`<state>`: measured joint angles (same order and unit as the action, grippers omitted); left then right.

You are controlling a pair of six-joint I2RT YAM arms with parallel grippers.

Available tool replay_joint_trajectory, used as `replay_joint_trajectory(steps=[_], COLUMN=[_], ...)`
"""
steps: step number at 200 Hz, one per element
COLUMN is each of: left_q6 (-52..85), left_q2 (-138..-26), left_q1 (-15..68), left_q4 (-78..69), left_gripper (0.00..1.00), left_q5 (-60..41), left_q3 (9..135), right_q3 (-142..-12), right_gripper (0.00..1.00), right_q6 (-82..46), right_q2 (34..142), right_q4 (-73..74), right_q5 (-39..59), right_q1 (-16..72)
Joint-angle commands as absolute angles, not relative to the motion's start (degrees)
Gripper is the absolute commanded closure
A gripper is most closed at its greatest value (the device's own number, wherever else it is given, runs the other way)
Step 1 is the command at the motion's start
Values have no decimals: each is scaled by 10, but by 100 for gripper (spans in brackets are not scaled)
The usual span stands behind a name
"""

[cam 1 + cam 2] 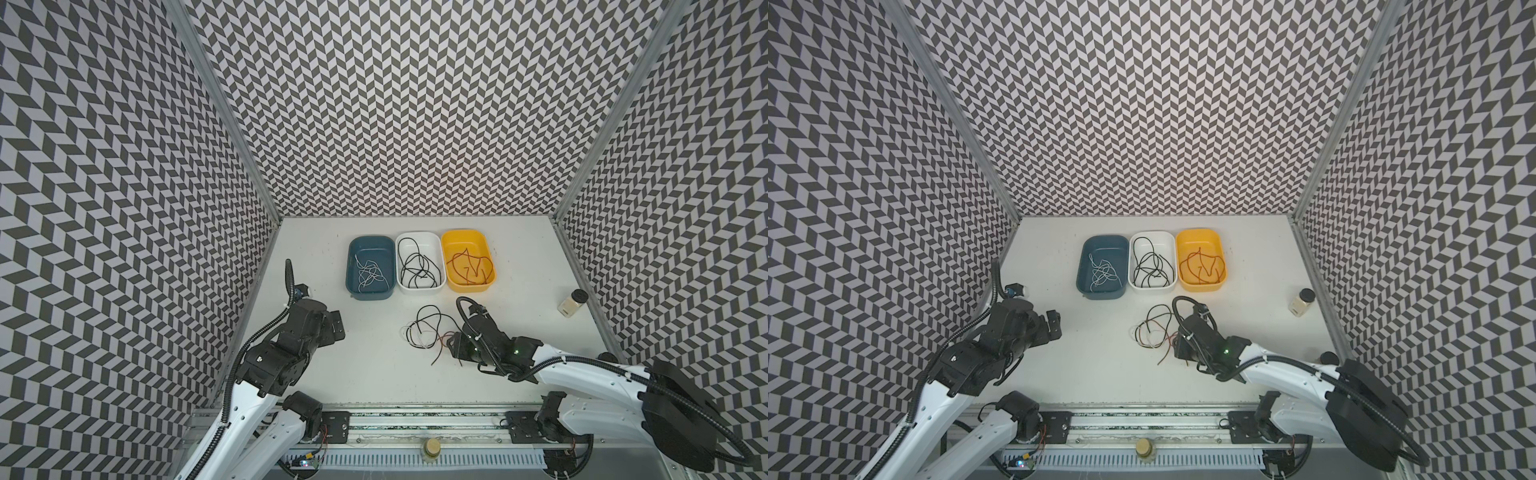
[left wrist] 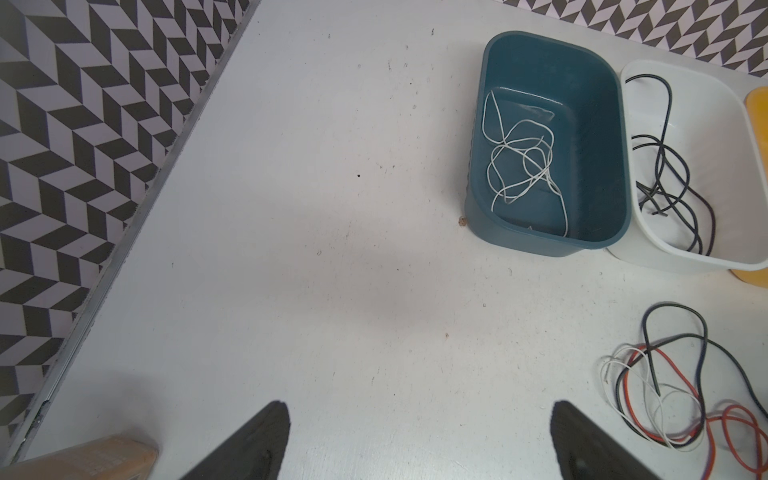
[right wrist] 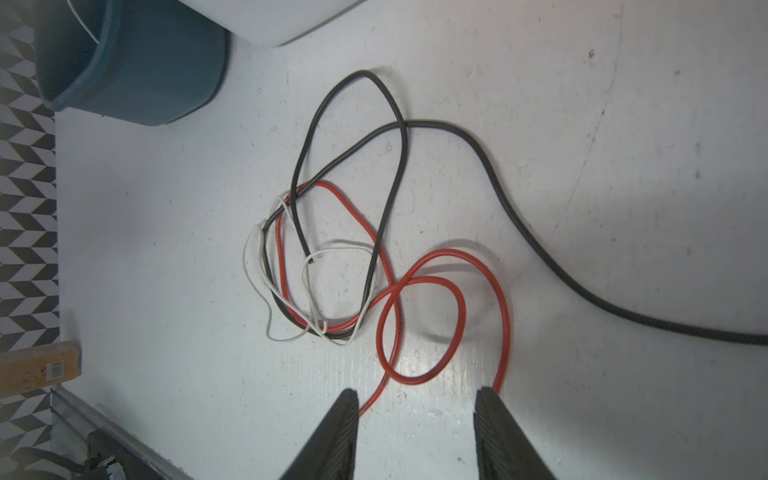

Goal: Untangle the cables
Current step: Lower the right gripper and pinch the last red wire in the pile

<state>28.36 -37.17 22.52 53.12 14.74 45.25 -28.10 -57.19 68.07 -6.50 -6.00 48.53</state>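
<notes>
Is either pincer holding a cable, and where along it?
Neither: left pincer open over bare table; right pincer open, red cable running past it, unclamped.

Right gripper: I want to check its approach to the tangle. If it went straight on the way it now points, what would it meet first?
Most likely the red-orange cable: its loop lies just ahead of the open right gripper, though how far above it the gripper sits is unclear.
</notes>
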Motion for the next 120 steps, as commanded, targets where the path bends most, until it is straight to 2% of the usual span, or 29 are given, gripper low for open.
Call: replay_joint_trajectory(steps=[1, 120], left_q6=[284, 284], left_q2=[-367, -367], left_q1=[222, 222], left_q4=[529, 529], left_gripper=[0, 0], left_q5=[156, 157], left_q3=[454, 453], right_q3=[-280, -291], right_gripper=[53, 60], right_q6=[-608, -606], right_q2=[704, 784], right_q4=[-25, 24], right_q5=[-69, -100], right_q1=[489, 489])
